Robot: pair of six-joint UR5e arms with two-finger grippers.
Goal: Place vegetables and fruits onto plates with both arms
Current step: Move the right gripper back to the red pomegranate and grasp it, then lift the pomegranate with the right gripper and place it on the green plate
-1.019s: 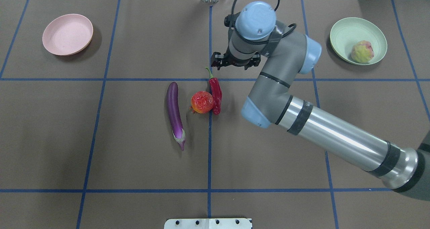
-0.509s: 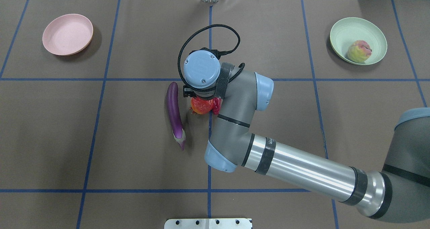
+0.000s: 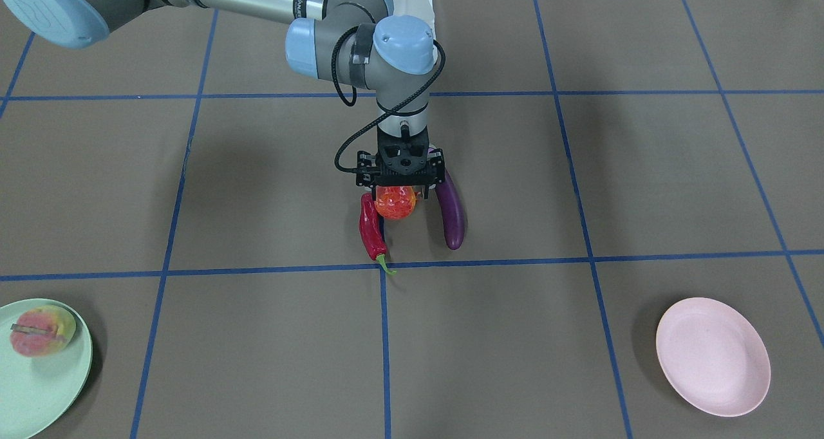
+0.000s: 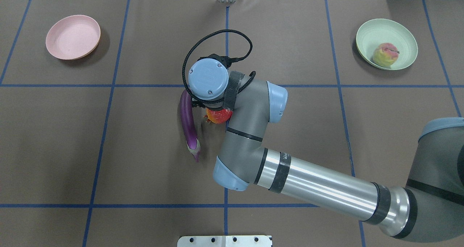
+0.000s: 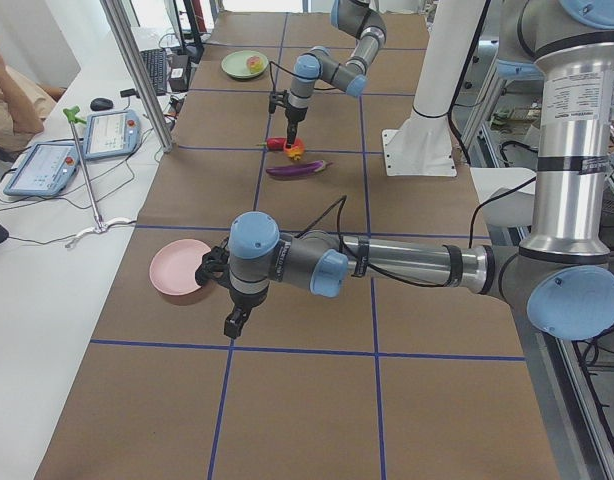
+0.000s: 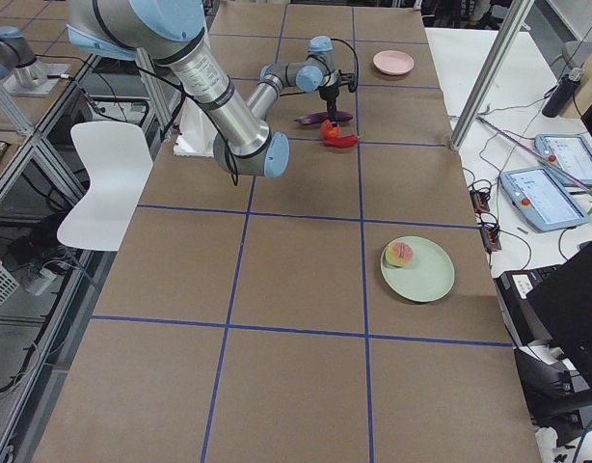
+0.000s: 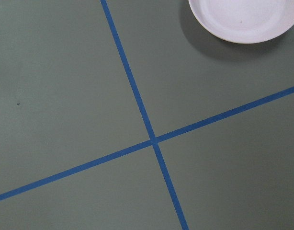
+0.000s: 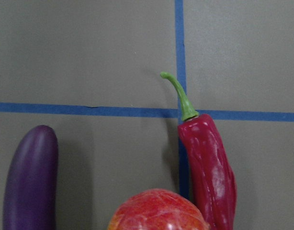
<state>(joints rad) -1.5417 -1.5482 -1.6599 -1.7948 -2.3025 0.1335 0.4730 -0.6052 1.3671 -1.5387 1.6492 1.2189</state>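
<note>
Right gripper (image 3: 396, 189) is down over the red-orange fruit (image 3: 394, 204), pointing straight at the table (image 3: 579, 168). Fingers look spread, one on each side of the fruit with a sliver of gap (front camera only; the overhead has the wrist in the way). The fruit sits on the brown cover, not lifted.

Everything else, taken from that fruit:
- chili pepper (image 3: 370, 230): touching it on the robot's right side, with the green stem pointing away from the robot's base, across a blue tape line (image 3: 385, 336).
- eggplant (image 3: 450, 214): just beside it on the robot's left and not touching. It lies roughly parallel to the chili.
- mint green plate (image 3: 45, 387): well apart, off to the robot's right and farther from the base. The peach (image 3: 40, 331) lies in it.
- pink plate (image 3: 712, 356): well apart on the robot's left, also farther from the base.
- left gripper (image 5: 233, 322): past the pink plate from the fruit, hanging above the table with nothing under it but tape. It only shows in the side camera, so I can't tell how its fingers stand.
</note>
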